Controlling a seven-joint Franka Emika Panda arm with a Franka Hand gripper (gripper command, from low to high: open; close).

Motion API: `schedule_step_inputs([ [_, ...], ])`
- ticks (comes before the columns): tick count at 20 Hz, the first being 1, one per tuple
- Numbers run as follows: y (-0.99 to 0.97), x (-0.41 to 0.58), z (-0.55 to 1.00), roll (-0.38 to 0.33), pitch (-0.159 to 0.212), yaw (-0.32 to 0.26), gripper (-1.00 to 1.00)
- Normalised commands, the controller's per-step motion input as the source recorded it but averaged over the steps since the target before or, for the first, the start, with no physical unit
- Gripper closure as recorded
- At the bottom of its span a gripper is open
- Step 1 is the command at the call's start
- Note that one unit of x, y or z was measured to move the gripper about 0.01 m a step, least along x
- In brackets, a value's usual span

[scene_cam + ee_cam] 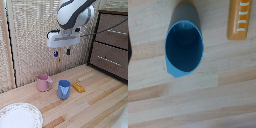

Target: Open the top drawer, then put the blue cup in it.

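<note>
Risk: the drawer [114, 31] appears shut, flush with the front below it, yet the gripper [62, 52] hangs high above the cup [63, 89], jaws spread and holding nothing. Grasping the cup before the drawer is open would leave nowhere to place it. A descent off centre could tip the cup or knock the orange block [78, 87] just beside it. The cup stands upright on the table [95, 107], between the pink mug [43, 82] and the block; its inside looks empty in the wrist view [184, 49].

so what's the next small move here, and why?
Probably swing toward the top drawer and its bar handle, not down on the blue cup. Both drawer fronts look flush and shut, while the gripper hangs above the cup, which stands upright on the table.
</note>
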Motion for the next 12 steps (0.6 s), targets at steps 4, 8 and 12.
schedule_step_inputs([
  [4, -0.1, 0.0, 0.46, -0.169, -0.05, 0.121, -1.0],
  [8, -0.12, -0.024, 0.75, -0.115, -0.028, 0.109, -1.0],
  [12, -0.18, -0.03, 0.66, -0.172, -0.014, 0.078, -1.0],
])
